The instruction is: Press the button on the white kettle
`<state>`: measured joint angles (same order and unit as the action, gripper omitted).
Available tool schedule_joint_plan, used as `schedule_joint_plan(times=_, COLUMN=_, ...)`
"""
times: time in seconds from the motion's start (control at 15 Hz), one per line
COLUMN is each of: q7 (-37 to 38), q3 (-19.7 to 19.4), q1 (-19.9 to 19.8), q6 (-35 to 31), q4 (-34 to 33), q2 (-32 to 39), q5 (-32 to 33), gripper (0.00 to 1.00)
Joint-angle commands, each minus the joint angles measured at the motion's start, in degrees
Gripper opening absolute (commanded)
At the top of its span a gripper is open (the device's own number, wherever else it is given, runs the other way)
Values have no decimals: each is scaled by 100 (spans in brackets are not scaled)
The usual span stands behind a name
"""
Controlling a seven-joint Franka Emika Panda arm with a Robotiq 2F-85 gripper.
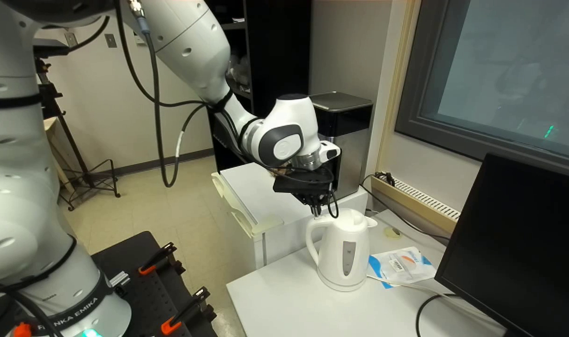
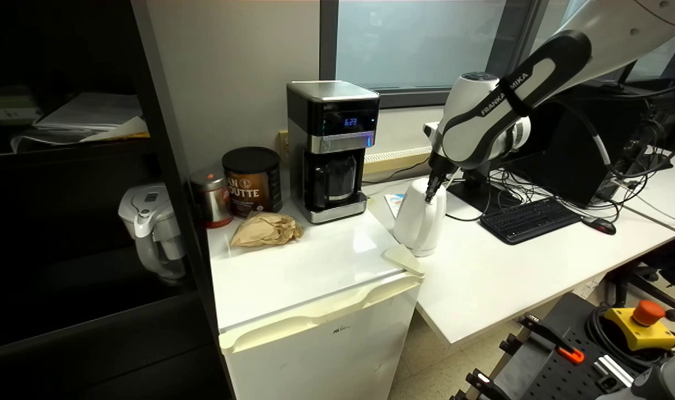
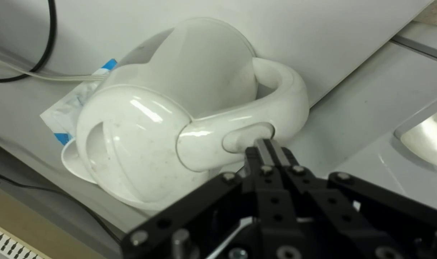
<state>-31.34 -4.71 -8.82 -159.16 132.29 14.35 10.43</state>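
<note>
In an exterior view, the white electric kettle (image 1: 333,255) stands upright on a white desk (image 1: 284,304), its grey water gauge (image 1: 348,257) showing, with a blue-and-white packet (image 1: 406,263) just beside it and a black monitor (image 1: 518,248) near. The gripper (image 1: 316,215) points down at the top of the kettle's loop handle (image 1: 310,237). In an exterior view, the kettle shows its handle side and stands near the corner of a mini fridge (image 2: 309,355), which carries a drip coffee maker (image 2: 331,145), a black-lidded canister (image 2: 254,189) marked HOUTTE and a crumpled brown paper bag (image 2: 266,229); a black keyboard (image 2: 529,219) and a computer mouse (image 2: 598,224) lie farther along the desk. In the wrist view, the gripper is closed, its two metal-tipped fingers (image 3: 263,153) side by side and together at one edge of the oval button (image 3: 240,139) set into the top of the handle; whether they touch it I cannot tell. The kettle's rounded lid (image 3: 146,158) is in place, and its spout (image 3: 73,158) lies on the side opposite the handle.
</note>
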Motion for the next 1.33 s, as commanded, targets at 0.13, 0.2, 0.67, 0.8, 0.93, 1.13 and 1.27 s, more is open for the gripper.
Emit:
schedule_joint_plan(times=0.13, q7=18, q3=127, q1=-105, q6=-132, q4=-45, q2=84, q5=-61, gripper=1)
schedule_joint_plan(times=0.2, q7=2, q3=139, q1=-116, q6=-152, q4=-14, q2=36, q5=-73, gripper=1)
schedule_joint_plan(times=0.67, q7=-63, q3=89, q1=-238, q6=-724, q4=603, q2=-855, q5=17, gripper=1)
schedule_joint_plan(times=0.8, q7=-81, q3=37, q1=-232, q6=-707, q4=773, q2=-1133, q5=29, gripper=1)
schedule_joint_plan(times=0.93, q7=-85, q3=-25, q1=-202, q6=-688, q4=968, q2=-1404, q5=44, gripper=1)
schedule_joint_plan(times=1.13, q7=-72, q3=-127, q1=-151, q6=-634, q4=1270, q2=-1769, q5=82, gripper=1)
schedule_joint_plan(times=1.27, q7=24, q3=-201, q1=-141, q6=-601, q4=1476, q2=-1996, q5=233, gripper=1)
